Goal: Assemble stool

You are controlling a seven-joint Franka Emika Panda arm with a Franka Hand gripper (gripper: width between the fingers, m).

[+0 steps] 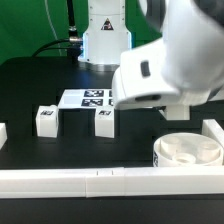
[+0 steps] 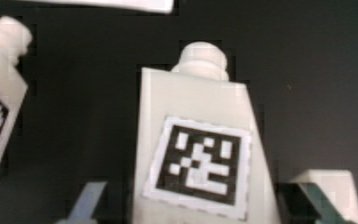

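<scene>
My pincer (image 2: pixel 208 198) is clamped on a stool leg (image 2: pixel 197 120), its peg pointing away from me. Near it is a second leg (image 2: pixel 2 85). Farther off, the round seat (image 1: pixel 190 150) lies by the border rail (image 1: pixel 60 180) with no leg fitted. I judge all three are still to go.

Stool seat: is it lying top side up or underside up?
Underside up: the seat shows its hollow, ribbed inside, lying flat.

Robotics lab bench: green backdrop (image 1: pixel 30 30), black table (image 1: pixel 30 95), white border rails (image 1: pixel 100 181), tagged marker board (image 1: pixel 85 97).
</scene>
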